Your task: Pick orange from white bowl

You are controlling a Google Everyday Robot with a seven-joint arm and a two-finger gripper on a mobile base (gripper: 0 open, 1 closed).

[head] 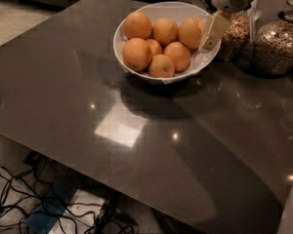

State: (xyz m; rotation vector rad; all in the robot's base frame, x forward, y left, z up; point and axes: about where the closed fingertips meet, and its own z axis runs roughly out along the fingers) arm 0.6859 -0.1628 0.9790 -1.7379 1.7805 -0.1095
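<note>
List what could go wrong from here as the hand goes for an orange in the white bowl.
1. The hand hangs at the white bowl's right rim; coming down there, it might catch the rim and tip or shove the bowl.
2. The orange beside it touches its neighbours, so lifting it might set them rolling.
3. The glass jars stand close behind; a swing of the arm could knock them.

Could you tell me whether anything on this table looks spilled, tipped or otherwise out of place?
Nothing stands out. The white bowl sits upright with all its oranges inside, the grain jars stand upright beside it, and the gripper hangs over the bowl's rim nearest the jars, beside the orange.
</note>
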